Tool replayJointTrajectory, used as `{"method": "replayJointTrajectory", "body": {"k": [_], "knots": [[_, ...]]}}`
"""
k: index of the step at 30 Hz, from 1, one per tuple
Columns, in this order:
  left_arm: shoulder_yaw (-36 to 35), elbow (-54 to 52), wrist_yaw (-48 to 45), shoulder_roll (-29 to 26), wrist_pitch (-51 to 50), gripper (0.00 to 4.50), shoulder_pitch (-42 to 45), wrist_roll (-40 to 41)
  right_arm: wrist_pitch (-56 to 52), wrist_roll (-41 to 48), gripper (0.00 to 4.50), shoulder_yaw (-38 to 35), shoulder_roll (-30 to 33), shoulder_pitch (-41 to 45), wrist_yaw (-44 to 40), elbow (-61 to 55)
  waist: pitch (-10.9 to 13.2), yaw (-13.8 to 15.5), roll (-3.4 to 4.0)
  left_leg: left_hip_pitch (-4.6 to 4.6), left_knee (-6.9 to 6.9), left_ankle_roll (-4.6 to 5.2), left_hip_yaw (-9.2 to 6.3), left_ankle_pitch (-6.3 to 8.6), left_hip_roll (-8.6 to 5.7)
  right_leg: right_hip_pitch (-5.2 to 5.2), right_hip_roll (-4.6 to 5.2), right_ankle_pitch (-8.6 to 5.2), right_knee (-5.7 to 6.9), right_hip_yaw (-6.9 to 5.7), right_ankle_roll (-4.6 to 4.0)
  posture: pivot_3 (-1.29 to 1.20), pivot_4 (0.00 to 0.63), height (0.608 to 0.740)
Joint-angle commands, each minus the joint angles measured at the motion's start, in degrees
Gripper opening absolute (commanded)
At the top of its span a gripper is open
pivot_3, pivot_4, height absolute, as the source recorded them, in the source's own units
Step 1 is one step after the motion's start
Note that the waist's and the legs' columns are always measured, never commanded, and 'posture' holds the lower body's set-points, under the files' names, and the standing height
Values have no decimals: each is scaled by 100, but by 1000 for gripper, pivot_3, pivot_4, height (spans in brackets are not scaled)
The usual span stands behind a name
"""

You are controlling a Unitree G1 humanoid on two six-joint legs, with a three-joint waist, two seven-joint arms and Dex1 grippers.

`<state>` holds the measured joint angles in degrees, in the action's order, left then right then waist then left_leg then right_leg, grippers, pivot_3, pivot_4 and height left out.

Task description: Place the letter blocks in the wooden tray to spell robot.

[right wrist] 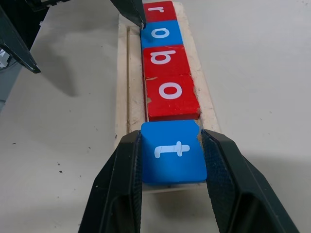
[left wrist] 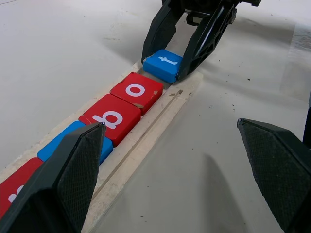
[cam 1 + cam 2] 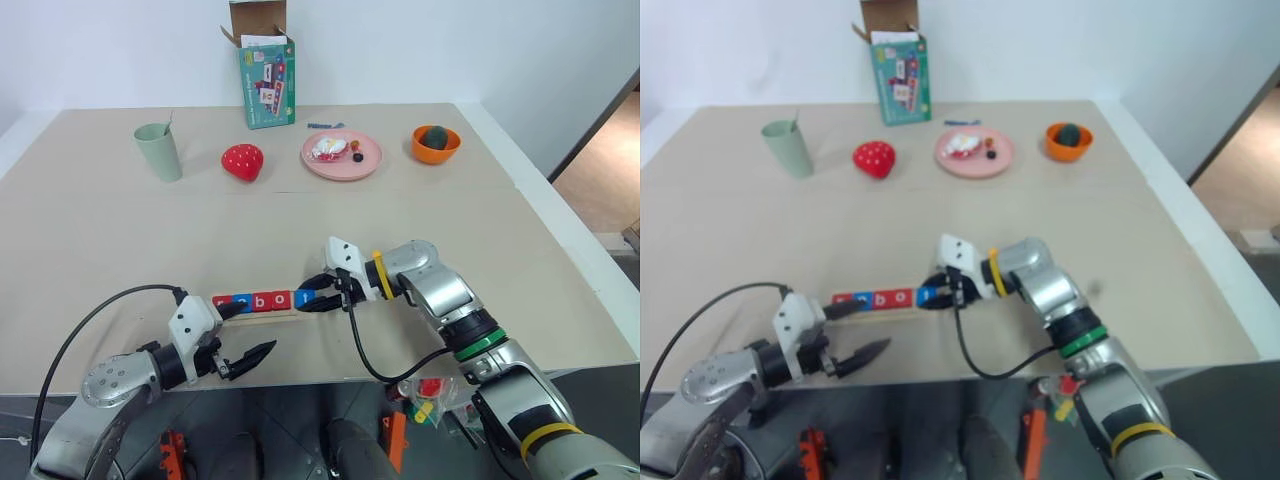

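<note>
Right claw [image 1: 172, 187]: closed on the blue t block [image 1: 172, 153] at the near end of the wooden tray [image 1: 121, 97], just short of the red o. Left claw [image 3: 250, 357]: open, empty, over the tabletop [image 3: 120, 230] just beside the tray. Blocks r, o, b, o [image 1: 163, 63] seated in row. Step judged: last letter being set. Next move: release t flush, withdraw without nudging the row.

The wooden tray [image 1: 124, 87] is pale, raw-looking wood, matt, with rough, splintery edges beside the tiles. The letter blocks [image 1: 167, 63] lying in that tray are smooth and painted with a slight sheen; the paint is chipped at one red corner. The right gripper [image 1: 172, 194] has black fingers [image 1: 121, 189] with finely textured matt pads. The tabletop [image 2: 58, 58] around the tray is matt beige, lightly speckled.
</note>
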<state>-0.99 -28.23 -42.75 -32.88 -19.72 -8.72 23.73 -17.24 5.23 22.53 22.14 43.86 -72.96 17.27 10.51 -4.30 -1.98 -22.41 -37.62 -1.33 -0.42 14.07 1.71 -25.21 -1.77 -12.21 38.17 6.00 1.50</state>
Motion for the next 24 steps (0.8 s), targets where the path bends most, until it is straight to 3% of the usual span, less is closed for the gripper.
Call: {"method": "replayJointTrajectory", "body": {"k": [1,24], "knots": [[-50,-208,7,-13,148,4500,-12,-16,98,-13,1196,12,-76,99,-19,-11,0,0,0,0,0,0,0,0,0,0,0,0,0,0,0,0,150,740],[3,-173,24,33,212,4500,-85,-122,92,-138,1196,23,-353,382,-203,446,0,-22,0,2,0,0,0,0,3,0,-3,2,1,-1,-4,0,150,740]]}}
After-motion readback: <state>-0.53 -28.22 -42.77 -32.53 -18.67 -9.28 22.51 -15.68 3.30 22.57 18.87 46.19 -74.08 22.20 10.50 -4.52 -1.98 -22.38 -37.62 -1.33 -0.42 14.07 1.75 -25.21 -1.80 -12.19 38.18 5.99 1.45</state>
